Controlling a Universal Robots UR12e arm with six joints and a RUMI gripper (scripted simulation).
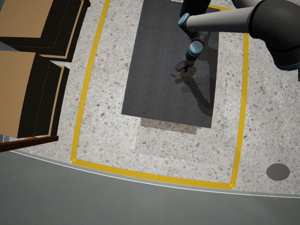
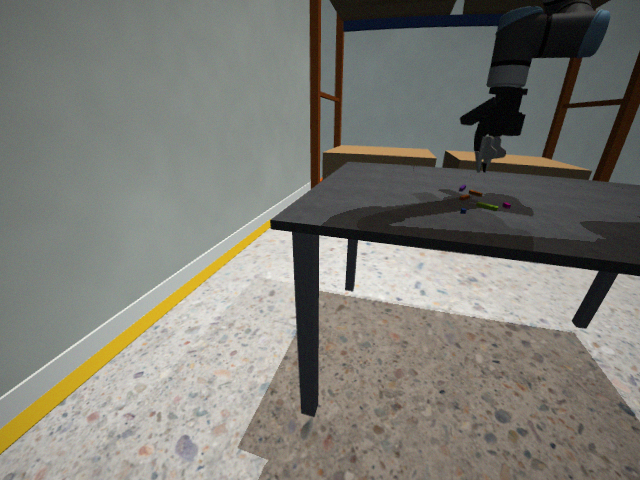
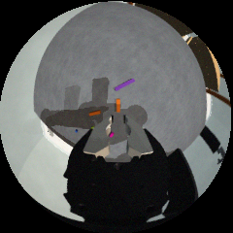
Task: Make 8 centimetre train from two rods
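1. Overhead, the arm [image 1: 195,48] [image 2: 509,74] reaches down, its gripper [image 1: 181,70] [image 2: 481,169] [image 3: 117,116] pointing at the dark table [image 1: 154,79] [image 2: 361,188] [image 3: 116,44], clear of its surface.
2. The fingers stand slightly open, with a narrow gap and nothing between them.
3. One orange rod [image 1: 179,74] [image 2: 475,193] [image 3: 118,105] lies near and below the fingertips, between the purple rod [image 1: 173,75] [image 2: 462,187] [image 3: 124,84] and the other orange rod [image 1: 185,78] [image 2: 464,196] [image 3: 94,113].
4. All three lie apart, unjoined.

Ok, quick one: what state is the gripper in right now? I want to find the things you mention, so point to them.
Gripper [image 1: 181,70] [image 2: 481,169] [image 3: 117,116]: open only a little, jaws close together with a narrow gap, holding nothing, above the table [image 1: 154,94] [image 2: 372,198] [image 3: 160,63].
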